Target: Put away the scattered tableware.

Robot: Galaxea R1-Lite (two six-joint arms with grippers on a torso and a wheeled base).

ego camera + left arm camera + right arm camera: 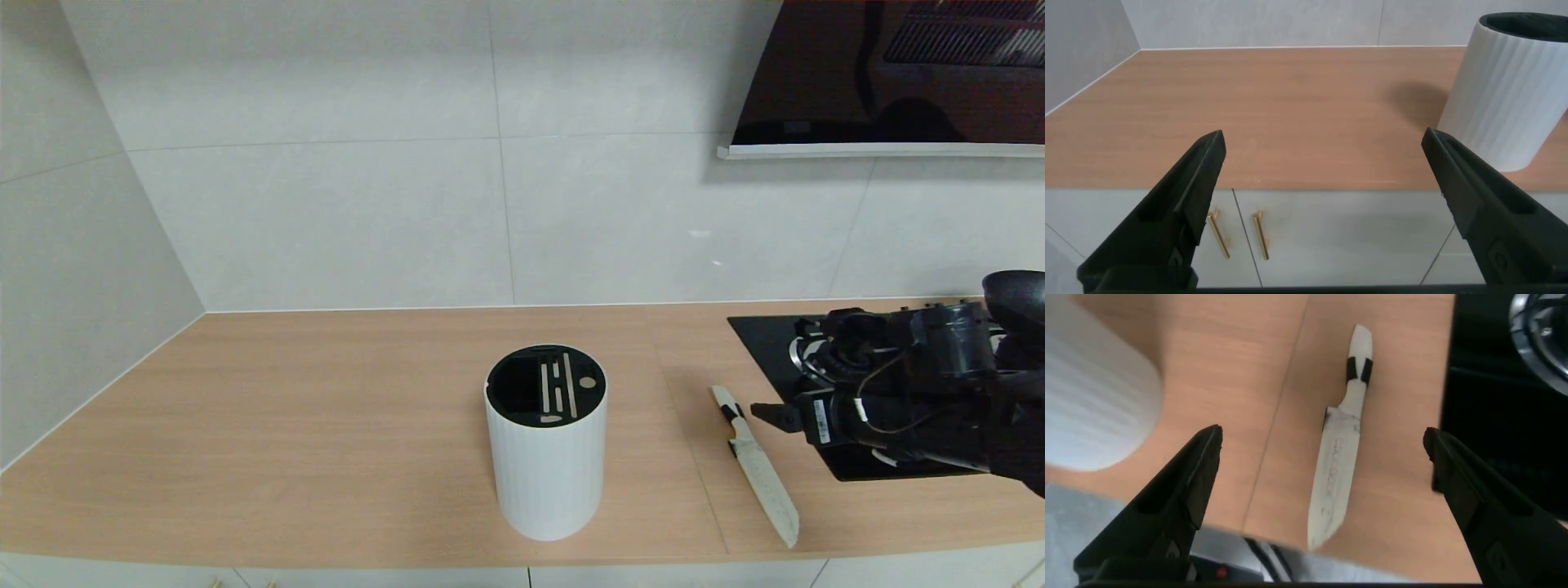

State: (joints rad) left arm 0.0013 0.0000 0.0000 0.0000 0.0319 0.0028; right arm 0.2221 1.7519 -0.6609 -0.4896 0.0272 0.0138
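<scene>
A cream knife with a black band on its handle lies flat on the wooden counter, right of a white ribbed knife holder whose black top is slotted. My right gripper hangs open above the knife, one finger on each side and clear of it. One of its fingertips sits just right of the knife's handle. My left gripper is open and empty, low by the counter's front edge, with the holder off to one side.
A black cooktop is set into the counter at the right, under my right arm. A dark range hood hangs on the tiled wall above. Cabinet doors with gold handles lie below the counter's front edge.
</scene>
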